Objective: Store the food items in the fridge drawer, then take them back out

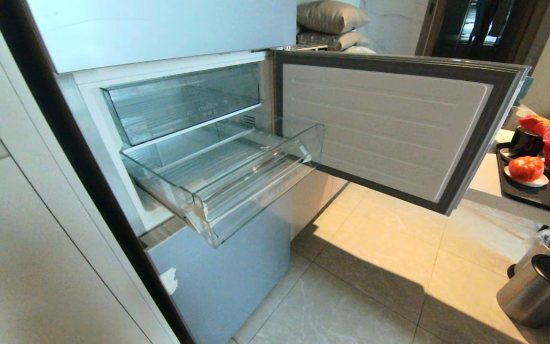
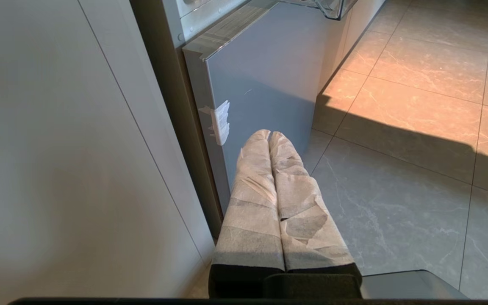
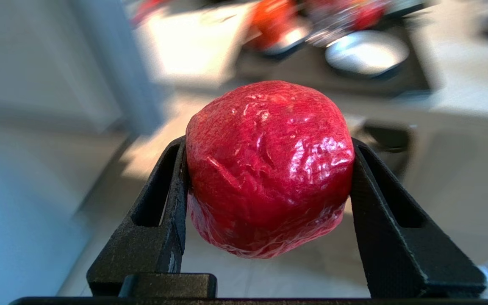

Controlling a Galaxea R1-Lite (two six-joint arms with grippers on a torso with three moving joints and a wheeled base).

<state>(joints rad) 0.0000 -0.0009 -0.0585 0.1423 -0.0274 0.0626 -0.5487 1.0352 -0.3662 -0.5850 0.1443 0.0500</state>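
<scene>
1. The fridge [image 1: 217, 282] fills most of the head view, pale blue, middle door [image 1: 389, 129] swung wide open to the right.
2. The fridge drawer [image 1: 237, 191] is pulled out below a second clear bin [image 1: 184, 102] that sits pushed in. From here the drawer's ribbed floor looks bare, so I'd say the storing part isn't done yet.
3. The bench [image 1: 485, 177] at the right edge carries a dark tray [image 1: 537, 196], and one tomato [image 1: 526, 168] sits on a small plate there, well apart from the drawer.
4. The left gripper [image 2: 269, 135] hangs parked low by the bottom fridge panel, padded jaws pressed together, nothing in them.
5. The right gripper [image 3: 269, 169] isn't in the head view, but its wrist view shows the jaws clamped on a crimson fruit [image 3: 269, 167], one black jaw on each side at about its widest part.
6. That piece looks wrapped in shiny, crinkly film, so probably light, a bit squishy and slippery. A grip across the middle like this seems right; squeeze harder and it could dent or pop out.
</scene>
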